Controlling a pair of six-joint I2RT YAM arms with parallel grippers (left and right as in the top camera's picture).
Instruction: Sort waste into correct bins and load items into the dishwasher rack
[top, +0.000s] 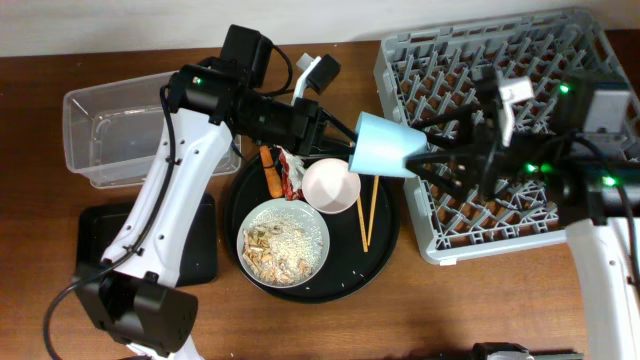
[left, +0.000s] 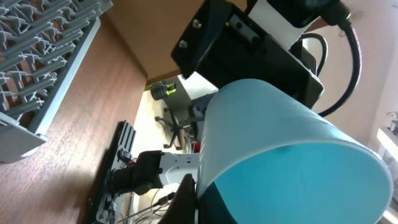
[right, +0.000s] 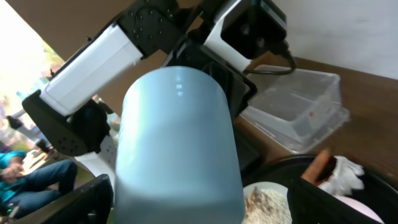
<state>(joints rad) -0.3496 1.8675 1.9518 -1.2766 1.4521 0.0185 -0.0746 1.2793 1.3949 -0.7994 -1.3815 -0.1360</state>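
The small cup (top: 388, 145), pale blue outside and blue inside, hangs on its side in the air between the round black tray and the grey dishwasher rack (top: 520, 90). My left gripper (top: 345, 130) is shut on its rim (left: 198, 198). My right gripper (top: 428, 158) is open, its fingers on either side of the cup's base (right: 199, 202). On the round tray lie the white bowl (top: 331, 186), the plate of beige scraps (top: 283, 240), the chopsticks (top: 368, 215), the carrot (top: 269, 172), the red wrapper (top: 291, 180) and the tissue (right: 345, 171).
The clear tub (top: 110, 130) stands at the far left, with the shallow black tray (top: 95, 245) in front of it. The large round black tray (top: 385, 262) sits in the middle, close to the rack's left edge (left: 43, 56).
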